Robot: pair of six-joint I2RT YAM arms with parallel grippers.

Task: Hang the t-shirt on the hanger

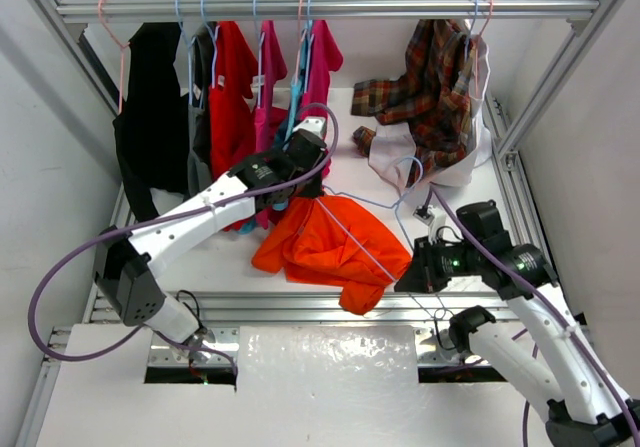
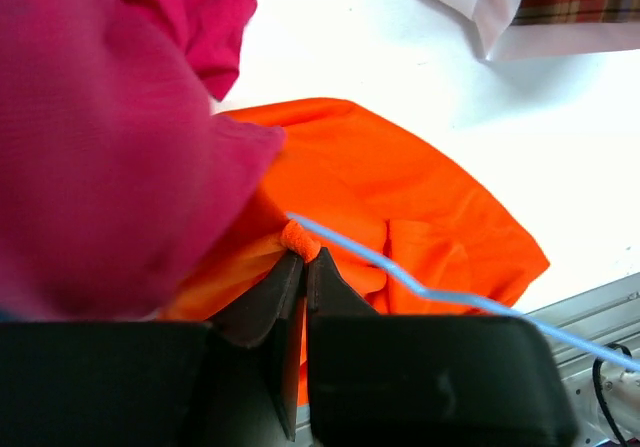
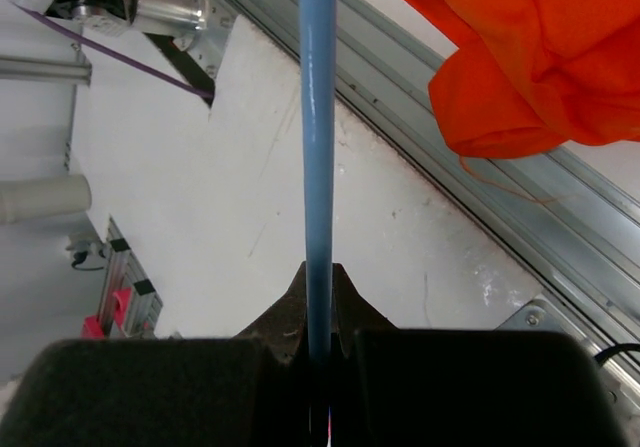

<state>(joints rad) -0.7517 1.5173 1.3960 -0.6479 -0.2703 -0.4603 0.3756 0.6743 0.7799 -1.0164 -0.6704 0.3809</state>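
The orange t-shirt [image 1: 325, 247] hangs bunched over the table's middle, lifted at its upper left. My left gripper [image 1: 298, 195] is shut on a fold of it [image 2: 300, 239], close under the hanging pink shirt. The thin pale blue hanger [image 1: 372, 229] runs across the t-shirt, its hook near the plaid shirt. My right gripper [image 1: 412, 272] is shut on the hanger's bar [image 3: 317, 117], at the t-shirt's right edge. The hanger wire [image 2: 430, 292] passes just above my left fingertips. The t-shirt's lower edge [image 3: 520, 57] shows in the right wrist view.
A rail [image 1: 330, 7] at the back holds a black shirt [image 1: 150, 107], a red shirt [image 1: 230, 87], magenta-pink shirts [image 1: 320, 62] and a plaid shirt [image 1: 430, 87] over white cloth [image 1: 450, 167]. Aluminium frame rails [image 1: 300, 307] line the near edge. Pink fabric [image 2: 110, 137] crowds my left wrist camera.
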